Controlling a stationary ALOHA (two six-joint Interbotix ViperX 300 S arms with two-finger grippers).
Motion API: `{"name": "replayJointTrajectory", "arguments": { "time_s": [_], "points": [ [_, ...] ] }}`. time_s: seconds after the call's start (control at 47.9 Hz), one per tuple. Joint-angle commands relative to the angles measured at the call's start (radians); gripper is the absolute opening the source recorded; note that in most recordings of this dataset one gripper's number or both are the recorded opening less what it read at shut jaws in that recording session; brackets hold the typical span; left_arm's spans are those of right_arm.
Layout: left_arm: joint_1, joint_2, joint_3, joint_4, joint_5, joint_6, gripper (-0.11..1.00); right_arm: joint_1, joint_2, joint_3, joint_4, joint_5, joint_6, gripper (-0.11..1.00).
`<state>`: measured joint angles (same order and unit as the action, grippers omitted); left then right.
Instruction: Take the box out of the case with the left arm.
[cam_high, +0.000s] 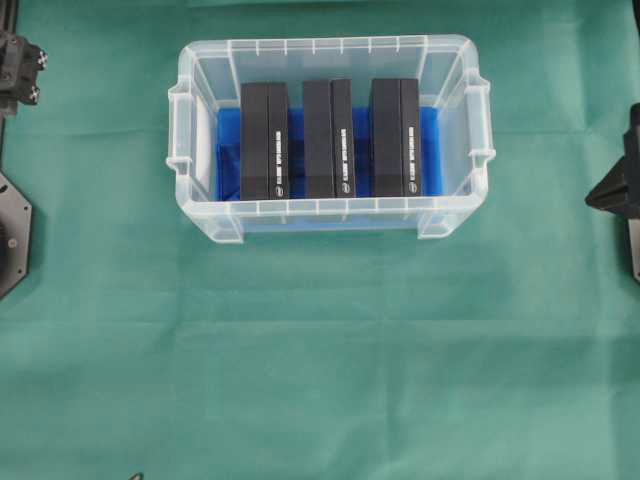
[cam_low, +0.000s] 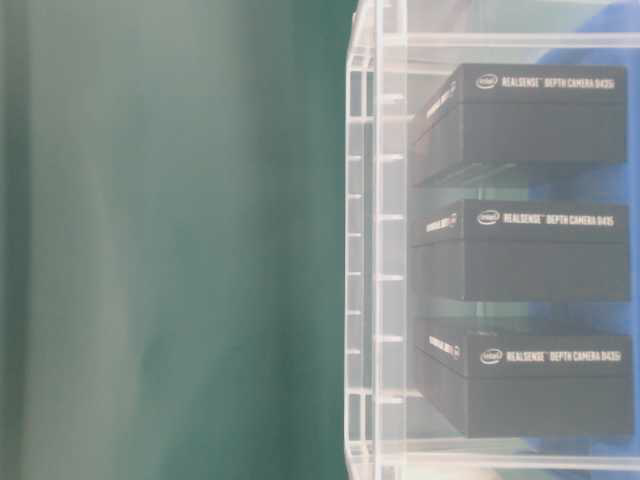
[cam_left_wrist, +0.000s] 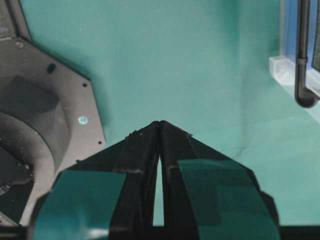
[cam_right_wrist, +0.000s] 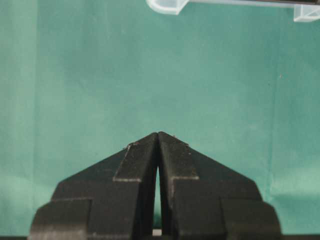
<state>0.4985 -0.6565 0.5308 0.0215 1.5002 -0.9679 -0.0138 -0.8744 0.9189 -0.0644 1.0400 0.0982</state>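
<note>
My left gripper (cam_left_wrist: 159, 124) fills the bottom of my wrist view, its two black fingers pressed together at the tips with nothing between them, teal pads (cam_left_wrist: 225, 197) on their backs. It hangs over the green cloth (cam_left_wrist: 175, 65). At nine o'clock from the tips sits a black arm base plate (cam_left_wrist: 45, 115); at two o'clock I catch a corner of the case (cam_left_wrist: 285, 67).

My right gripper (cam_right_wrist: 158, 133) is likewise closed tip to tip and empty, over bare cloth, with the case's feet at twelve o'clock.

From overhead, the case (cam_high: 330, 208) sits at twelve o'clock on the table, clear plastic with a blue sheet (cam_high: 228, 150) on its floor. Three black boxes stand side by side inside: the left box (cam_high: 264, 140), the middle box (cam_high: 328, 138), the right box (cam_high: 395, 137), with narrow gaps between them. My arms show only at the frame edges, well apart from the case.
</note>
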Motion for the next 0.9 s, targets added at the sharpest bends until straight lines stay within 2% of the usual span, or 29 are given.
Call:
{"name": "replayJointTrajectory", "arguments": {
  "time_s": [0.0, 0.125, 0.313, 0.418, 0.606, 0.689, 0.752, 0.877],
  "points": [
    [0.005, -0.002, -0.023, -0.008, 0.002, 0.002, 0.02, -0.002, 0.006, -0.031, -0.003, 0.003, 0.003, 0.07],
    [0.005, -0.002, -0.021, -0.028, 0.002, -0.017, 0.02, -0.002, 0.006, -0.031, -0.006, 0.005, 0.003, 0.07],
    [-0.003, -0.015, -0.015, -0.029, -0.012, -0.072, 0.04, -0.002, 0.006, -0.031, -0.014, 0.005, 0.003, 0.07],
    [-0.006, -0.025, -0.008, -0.029, -0.034, -0.071, 0.22, -0.002, 0.006, -0.031, -0.014, 0.005, 0.003, 0.07],
    [-0.026, -0.029, 0.0, -0.028, -0.052, -0.075, 0.76, -0.002, 0.014, -0.032, -0.014, 0.005, 0.003, 0.07],
    [-0.028, -0.029, 0.0, -0.029, -0.052, -0.071, 0.94, -0.002, 0.015, -0.032, -0.015, 0.005, 0.003, 0.07],
    [-0.028, -0.029, 0.002, -0.029, -0.052, -0.069, 0.98, -0.002, 0.015, -0.032, -0.015, 0.005, 0.003, 0.07],
    [-0.031, -0.029, 0.002, -0.028, -0.048, -0.069, 0.97, -0.002, 0.015, -0.034, -0.015, 0.005, 0.003, 0.07]
  ]
}}
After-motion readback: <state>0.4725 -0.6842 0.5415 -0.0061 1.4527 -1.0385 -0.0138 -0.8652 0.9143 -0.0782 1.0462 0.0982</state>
